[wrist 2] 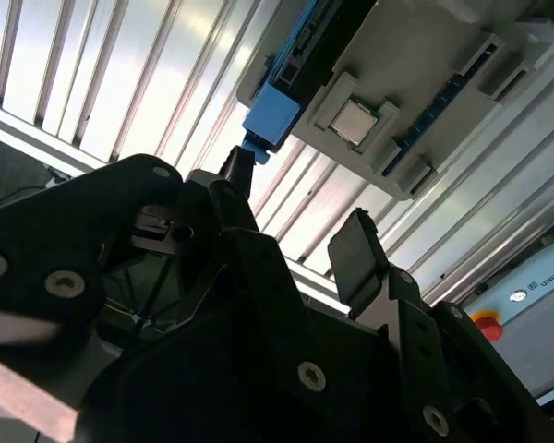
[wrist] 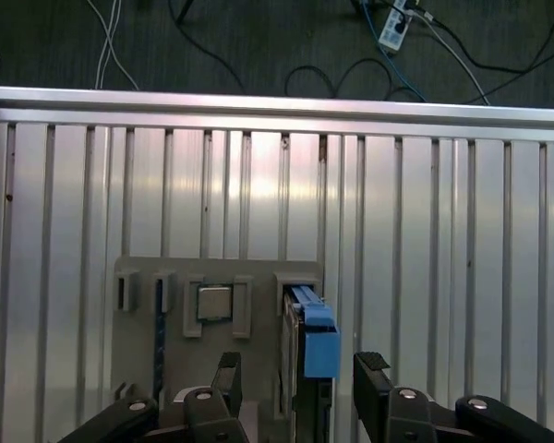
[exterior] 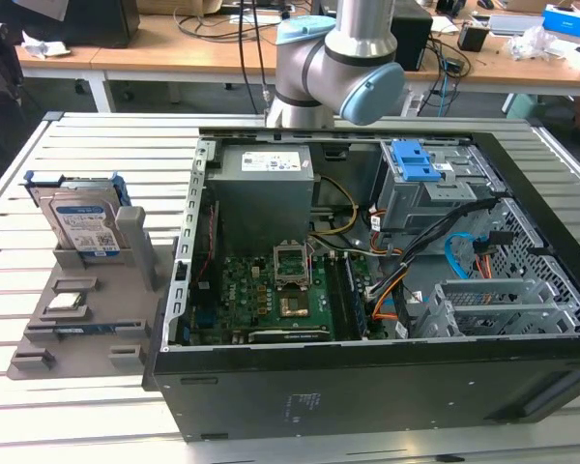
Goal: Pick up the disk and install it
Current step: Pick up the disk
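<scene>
Disk: the disk [exterior: 82, 220] stands on edge in a slot of the grey holder [exterior: 101, 290], at about 9 o'clock from the open computer case [exterior: 367, 387] in the exterior view. Its label faces the camera and its blue frame runs along the top.

Gripper: in both wrist views the gripper [wrist: 297, 374] has its fingers [wrist: 369, 369] spread wide and grips nothing. The disk's blue frame end shows in the gap between them, and by my reading it lies well below the pads.

Neighbours: a grey post [exterior: 132, 232] rises just beside the disk at its 3 o'clock, and the processor chip [exterior: 66, 301] lies near its 6 o'clock.

Risk, grasp: a finger could land on the post or the slot wall instead of the disk's face. The pads might also pinch only the blue frame (plastic, likely to flex) and tilt the drive in its slot.

Risk, transfer: the case's near rim and the loose cables [exterior: 406, 280] by the drive cage [exterior: 435, 198] could snag a corner.

Open room: the slatted table [exterior: 68, 425] lies bare at the holder's 9 and 6 o'clock, while the case wall crowds its 3 o'clock.

Arm: the arm [exterior: 333, 58] rises at the case's 12 o'clock.
</scene>
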You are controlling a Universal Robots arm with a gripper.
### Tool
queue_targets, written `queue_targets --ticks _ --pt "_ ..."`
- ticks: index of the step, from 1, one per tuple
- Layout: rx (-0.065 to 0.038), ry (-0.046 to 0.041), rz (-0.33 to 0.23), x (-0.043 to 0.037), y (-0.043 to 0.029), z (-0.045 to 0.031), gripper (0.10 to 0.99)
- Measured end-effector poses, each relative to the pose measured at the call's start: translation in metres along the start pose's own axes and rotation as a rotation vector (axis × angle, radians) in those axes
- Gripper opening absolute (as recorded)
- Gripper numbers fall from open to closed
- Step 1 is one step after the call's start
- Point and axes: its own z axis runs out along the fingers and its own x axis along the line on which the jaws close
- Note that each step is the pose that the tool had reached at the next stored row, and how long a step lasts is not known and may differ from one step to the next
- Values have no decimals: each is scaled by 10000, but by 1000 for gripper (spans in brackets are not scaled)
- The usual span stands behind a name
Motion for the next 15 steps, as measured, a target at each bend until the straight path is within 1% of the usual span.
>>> queue_targets --ticks 8,15 --pt "-2 20 0 2 -11 65 600" --pt "-3 48 3 4 -21 164 600"
